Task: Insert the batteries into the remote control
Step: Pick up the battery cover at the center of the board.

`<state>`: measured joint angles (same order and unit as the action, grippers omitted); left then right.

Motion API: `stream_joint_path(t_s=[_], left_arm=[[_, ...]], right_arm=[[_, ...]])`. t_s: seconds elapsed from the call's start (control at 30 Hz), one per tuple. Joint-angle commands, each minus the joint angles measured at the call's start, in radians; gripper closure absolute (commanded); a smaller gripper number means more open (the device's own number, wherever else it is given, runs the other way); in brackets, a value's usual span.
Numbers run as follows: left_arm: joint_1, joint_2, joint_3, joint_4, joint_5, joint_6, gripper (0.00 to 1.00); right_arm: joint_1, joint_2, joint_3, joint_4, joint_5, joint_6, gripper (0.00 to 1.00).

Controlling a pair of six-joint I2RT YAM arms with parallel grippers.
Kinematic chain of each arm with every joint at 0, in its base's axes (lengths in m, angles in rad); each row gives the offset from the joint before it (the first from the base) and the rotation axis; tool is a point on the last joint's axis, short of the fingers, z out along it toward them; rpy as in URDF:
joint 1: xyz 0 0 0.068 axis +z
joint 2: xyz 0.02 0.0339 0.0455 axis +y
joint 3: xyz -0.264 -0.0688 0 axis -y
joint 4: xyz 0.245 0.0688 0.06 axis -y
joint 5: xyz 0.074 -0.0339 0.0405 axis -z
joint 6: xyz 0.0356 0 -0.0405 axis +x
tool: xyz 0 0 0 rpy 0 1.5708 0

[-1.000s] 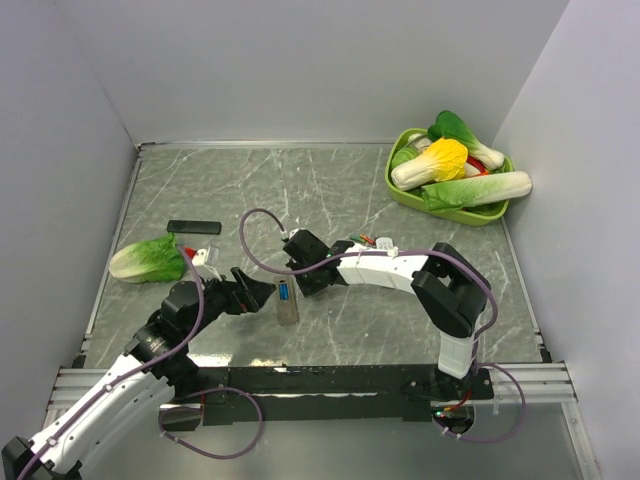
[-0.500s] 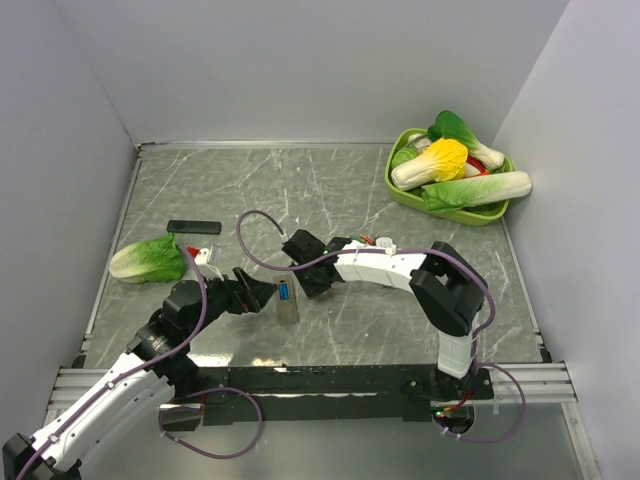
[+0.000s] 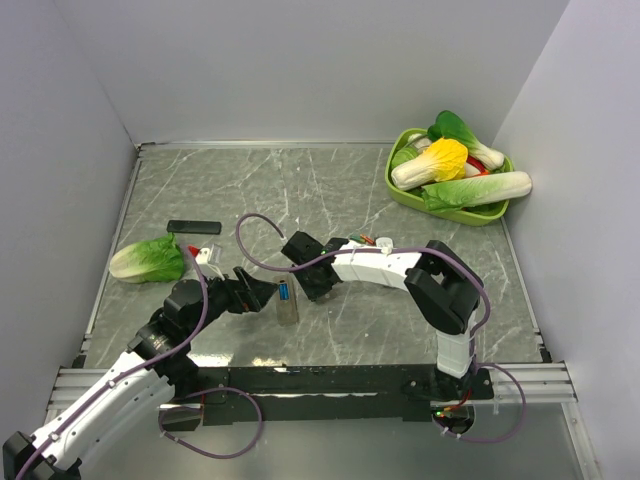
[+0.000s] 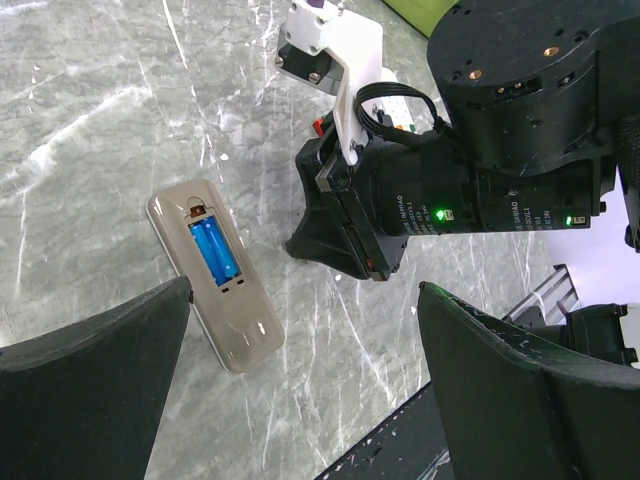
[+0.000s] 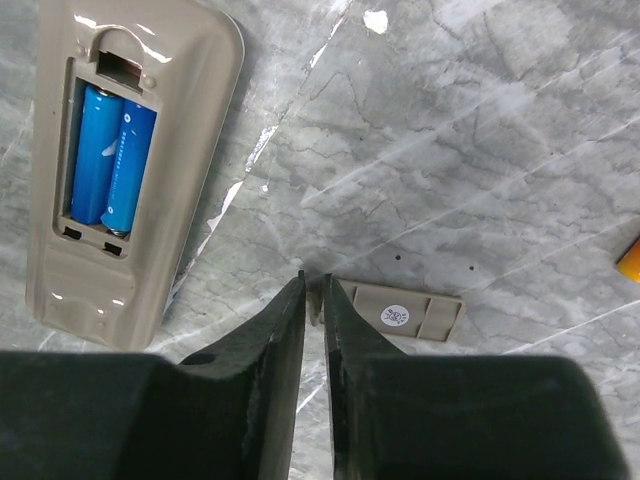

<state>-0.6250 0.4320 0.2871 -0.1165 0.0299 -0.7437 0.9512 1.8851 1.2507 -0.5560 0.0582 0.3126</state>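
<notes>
The remote control [image 3: 288, 300] lies back-up on the marble table, also in the left wrist view [image 4: 215, 290] and the right wrist view [image 5: 130, 170]. Its compartment is uncovered, with two blue cylinders [image 5: 110, 165] side by side in it. A beige battery cover [image 5: 405, 312] lies flat to the remote's right. My right gripper [image 5: 313, 278] is nearly closed beside the cover's left end, low at the table [image 3: 308, 285]. An orange battery tip [image 5: 630, 260] shows at the frame edge; small coloured batteries [image 3: 368, 240] lie behind the right arm. My left gripper [image 4: 305, 295] is open and empty, just left of the remote [image 3: 265, 293].
A small red object [image 3: 205, 258], a flat black bar [image 3: 193, 227] and a toy lettuce [image 3: 148, 260] lie at the left. A green basket [image 3: 400, 195] of toy vegetables stands at the back right. Grey walls enclose the table.
My right gripper has moved only slightly. The left arm and the remote have not visibly moved.
</notes>
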Motion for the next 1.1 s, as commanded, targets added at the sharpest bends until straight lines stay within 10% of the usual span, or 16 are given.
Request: stream_joint_path(t_s=[0.0,1.07], left_arm=[[0.001,0.005,0.003,0.041,0.016,0.020,0.01],[0.001,-0.016,-0.009,0.035,0.018,0.012,0.01]], right_arm=[[0.006,0.011,0.026,-0.042,0.006,-0.001,0.77],[0.027,-0.066,0.023,-0.110,0.121,0.062,0.64]])
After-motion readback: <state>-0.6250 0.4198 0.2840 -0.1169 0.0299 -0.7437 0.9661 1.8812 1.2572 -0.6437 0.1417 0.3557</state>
